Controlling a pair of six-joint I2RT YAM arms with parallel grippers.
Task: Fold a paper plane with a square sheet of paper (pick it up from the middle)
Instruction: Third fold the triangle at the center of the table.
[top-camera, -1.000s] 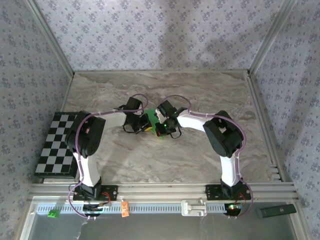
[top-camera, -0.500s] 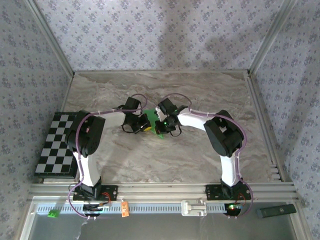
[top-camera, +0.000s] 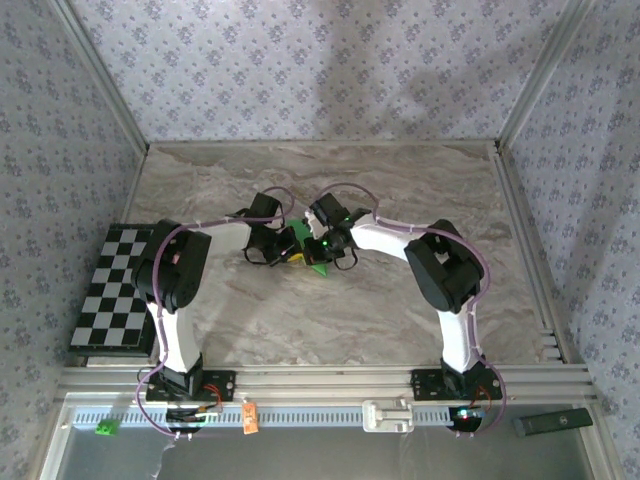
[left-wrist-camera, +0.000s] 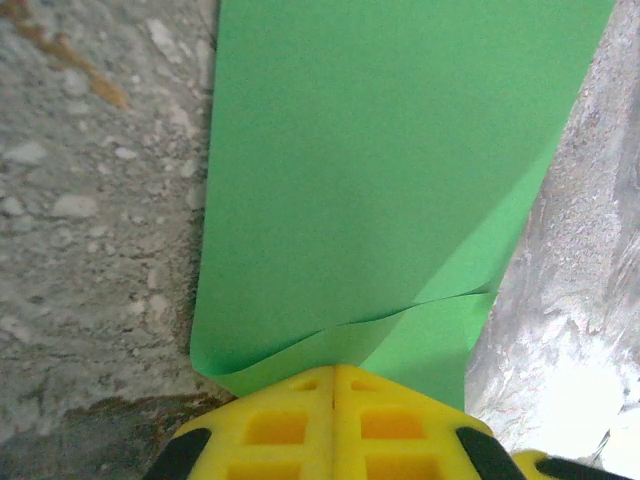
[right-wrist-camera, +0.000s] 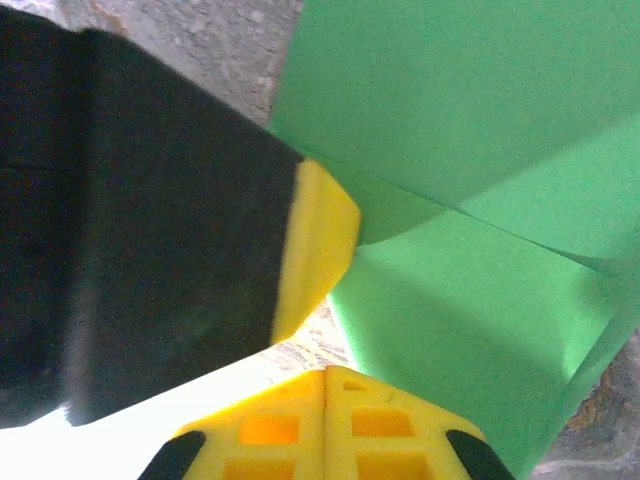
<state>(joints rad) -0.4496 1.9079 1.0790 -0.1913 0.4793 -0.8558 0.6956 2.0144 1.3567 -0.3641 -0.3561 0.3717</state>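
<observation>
Pinching the thin bright green square sheet of paper (left-wrist-camera: 380, 170), my left pincer (left-wrist-camera: 334, 372) is fully closed on its folded edge. My right pincer (right-wrist-camera: 326, 375), jaws together, is empty just over the same sheet. Sheet location: middle of the marble-patterned desk (top-camera: 400, 310), well apart from every edge.

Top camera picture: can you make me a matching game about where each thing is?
Things:
1. green paper
2. checkered board
3. tiny green cube
4. dark bar

Places:
A. on the front ledge, far left
B. in the middle of the table, between the tips of the two arms
C. on the front ledge, far right
D. at the left edge of the table

Right pairs: 1-B, 2-D, 3-A, 4-C
</observation>
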